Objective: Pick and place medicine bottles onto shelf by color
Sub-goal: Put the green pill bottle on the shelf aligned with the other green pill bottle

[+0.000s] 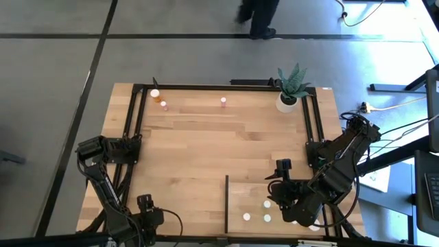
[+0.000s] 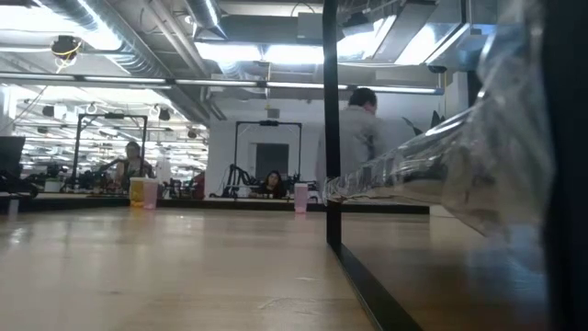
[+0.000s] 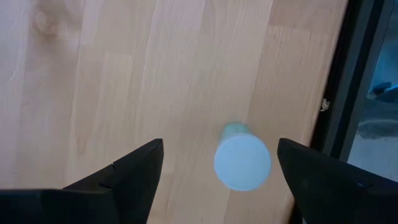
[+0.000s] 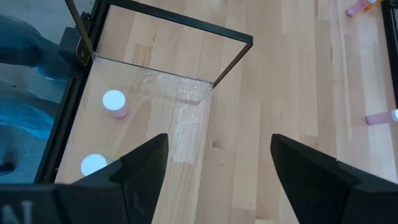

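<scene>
1. The left gripper (image 3: 217,171) is down at the near left corner of the table (image 1: 206,137). It looks straight down at a small bottle (image 3: 241,162) with a white cap.
2. Its two dark fingers (image 3: 127,177) are spread wide, one on each side of the bottle. They are not touching it.
3. The bottle stands upright, so we see mostly its round cap. It sits between the fingers, a bit closer to one finger than the other, and right next to the table's dark edge.
4. I think the next move is to go down and squeeze. The fingers may need to slide a little so the bottle is in the middle.
5. The right gripper (image 4: 217,180) hangs over the shelf (image 1: 240,195) at the near right part of the table. Its fingers are spread too and hold nothing.
6. About five white-capped bottles (image 1: 267,204) stand on the shelf already.
7. A few more bottles (image 1: 163,105) wait by the far edge, well away from both arms. One pink bottle (image 1: 223,101) stands alone there.
8. The left arm is the closer one for this bottle.
</scene>
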You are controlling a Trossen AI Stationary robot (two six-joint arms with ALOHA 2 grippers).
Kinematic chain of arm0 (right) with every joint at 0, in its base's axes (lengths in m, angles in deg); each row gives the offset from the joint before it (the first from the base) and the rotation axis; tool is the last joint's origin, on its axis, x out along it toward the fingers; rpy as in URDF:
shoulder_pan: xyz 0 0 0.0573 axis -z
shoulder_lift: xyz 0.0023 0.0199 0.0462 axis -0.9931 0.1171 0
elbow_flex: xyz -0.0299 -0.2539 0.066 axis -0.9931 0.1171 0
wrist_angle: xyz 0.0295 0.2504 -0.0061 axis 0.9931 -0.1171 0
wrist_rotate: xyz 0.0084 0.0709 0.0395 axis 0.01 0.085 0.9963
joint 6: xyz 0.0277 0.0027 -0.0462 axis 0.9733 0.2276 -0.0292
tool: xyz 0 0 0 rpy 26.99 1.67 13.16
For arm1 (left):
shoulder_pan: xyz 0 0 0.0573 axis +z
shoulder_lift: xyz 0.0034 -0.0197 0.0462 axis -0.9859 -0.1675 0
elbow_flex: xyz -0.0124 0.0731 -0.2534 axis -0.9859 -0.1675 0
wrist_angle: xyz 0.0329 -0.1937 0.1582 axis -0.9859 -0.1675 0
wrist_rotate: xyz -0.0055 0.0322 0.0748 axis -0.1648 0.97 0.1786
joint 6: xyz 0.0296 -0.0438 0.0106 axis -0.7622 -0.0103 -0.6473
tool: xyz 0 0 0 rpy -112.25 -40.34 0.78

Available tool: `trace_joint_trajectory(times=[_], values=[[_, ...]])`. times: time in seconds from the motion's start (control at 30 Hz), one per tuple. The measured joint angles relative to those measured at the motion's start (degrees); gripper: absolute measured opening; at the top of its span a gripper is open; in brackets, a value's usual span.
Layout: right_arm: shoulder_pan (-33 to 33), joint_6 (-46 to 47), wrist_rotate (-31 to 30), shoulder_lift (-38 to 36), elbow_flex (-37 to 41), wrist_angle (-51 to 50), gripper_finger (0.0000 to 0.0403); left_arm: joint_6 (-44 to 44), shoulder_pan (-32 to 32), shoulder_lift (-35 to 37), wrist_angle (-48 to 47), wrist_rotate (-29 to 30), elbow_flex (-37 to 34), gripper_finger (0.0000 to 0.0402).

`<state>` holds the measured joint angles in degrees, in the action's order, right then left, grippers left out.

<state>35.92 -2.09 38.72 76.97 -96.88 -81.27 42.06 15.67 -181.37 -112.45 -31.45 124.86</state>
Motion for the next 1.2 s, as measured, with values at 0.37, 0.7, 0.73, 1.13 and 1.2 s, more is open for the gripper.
trace_joint_trajectory(times=[0.37, 0.7, 0.73, 1.13, 1.2], values=[[-0.01, -0.02, -0.02, 0.00, 0.00, 0.00, 0.0284, 0.00, 0.00, 0.00, 0.04, -0.04, 0.00, 0.0249], [-0.01, -0.02, -0.04, 0.00, 0.02, -0.01, 0.0284, -1.54, -0.26, -4.93, 2.44, -2.74, -0.02, 0.0203], [0.01, -0.02, -0.04, 0.00, 0.00, -0.02, 0.0284, -1.71, -0.25, -5.60, 2.37, -3.50, -0.02, 0.0200], [-0.01, 0.01, -0.07, 0.00, 0.02, 0.00, 0.0284, -2.19, 2.14, -5.95, 2.32, -7.06, -0.02, 0.0196], [0.01, -0.02, -0.07, 0.00, 0.02, 0.00, 0.0284, -2.14, 2.66, -5.94, 2.34, -8.60, -0.02, 0.0194]])
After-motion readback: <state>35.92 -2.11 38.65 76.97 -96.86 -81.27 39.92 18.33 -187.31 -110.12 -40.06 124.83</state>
